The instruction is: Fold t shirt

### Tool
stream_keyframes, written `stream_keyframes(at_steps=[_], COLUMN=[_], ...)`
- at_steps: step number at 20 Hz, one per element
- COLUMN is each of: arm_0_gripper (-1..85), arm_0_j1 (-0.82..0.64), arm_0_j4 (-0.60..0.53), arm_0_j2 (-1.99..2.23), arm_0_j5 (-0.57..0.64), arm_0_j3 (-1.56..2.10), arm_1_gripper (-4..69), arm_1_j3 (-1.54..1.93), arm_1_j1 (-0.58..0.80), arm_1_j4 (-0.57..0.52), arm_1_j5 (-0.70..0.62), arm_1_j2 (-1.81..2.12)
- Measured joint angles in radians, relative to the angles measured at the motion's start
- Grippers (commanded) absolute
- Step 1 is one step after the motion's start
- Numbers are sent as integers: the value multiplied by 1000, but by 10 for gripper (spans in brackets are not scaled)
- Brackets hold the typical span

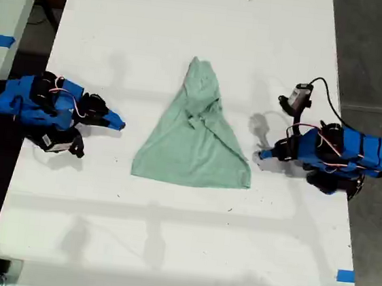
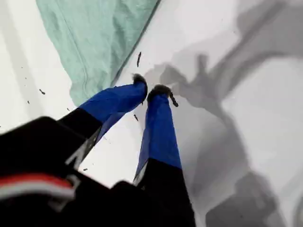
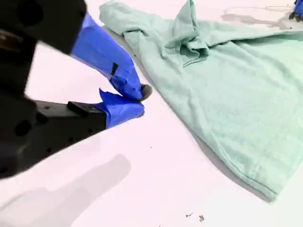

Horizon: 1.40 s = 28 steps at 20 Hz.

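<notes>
My first gripper, pressed together, is sitting just beside the t shirt's four-o'clock corner in the exterior view. My second gripper, also pressed together, is lying farther off at nine.

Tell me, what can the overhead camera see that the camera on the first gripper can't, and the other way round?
Only the exterior view shows the whole t shirt, bunched to a point at its far end, both arms beside it, and blue tape on the table. Only the first wrist view shows my first gripper close up, tips nearly together over bare table, and dark specks. Both show the shirt's hemmed corner near that gripper.
</notes>
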Motion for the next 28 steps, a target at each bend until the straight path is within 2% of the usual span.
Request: stream_keyframes(at_steps=[2, 4, 11, 12, 13, 14, 15, 17, 19, 23, 28], arm_0_gripper=[21, 23, 5, 3, 3, 2, 1, -1, -1, -1, -2], arm_0_j1=[-31, -152, -183, -189, -189, -190, -190, -190, -190, -190, -190], arm_0_j4=[0, 0, 0, 0, 0, 0, 0, 0, 0, 0, 0], arm_0_j2=[0, 2, 2, 2, 2, 2, 2, 2, 2, 2, 2], arm_0_j5=[46, 89, 94, 94, 94, 94, 94, 94, 94, 94, 94], arm_0_j3=[0, 0, 2, 2, 2, 2, 2, 2, 2, 2, 2], arm_1_gripper=[17, 12, 2, 27, 143, 195, 211, 225, 226, 215, 212], arm_1_j3=[0, 0, -18, -52, -109, -199, -305, -568, -824, -1049, -948], arm_1_j1=[0, 2, 11, 28, 43, 55, 54, -9, -72, -201, -247], arm_1_j4=[0, 0, 2, 18, 25, 25, 26, 44, 115, 207, 54], arm_1_j5=[0, 0, 61, 61, 61, 67, 89, 166, 273, 518, 629], arm_1_j2=[0, 0, 0, -11, -48, -160, -316, -704, -1040, -1365, -1468])
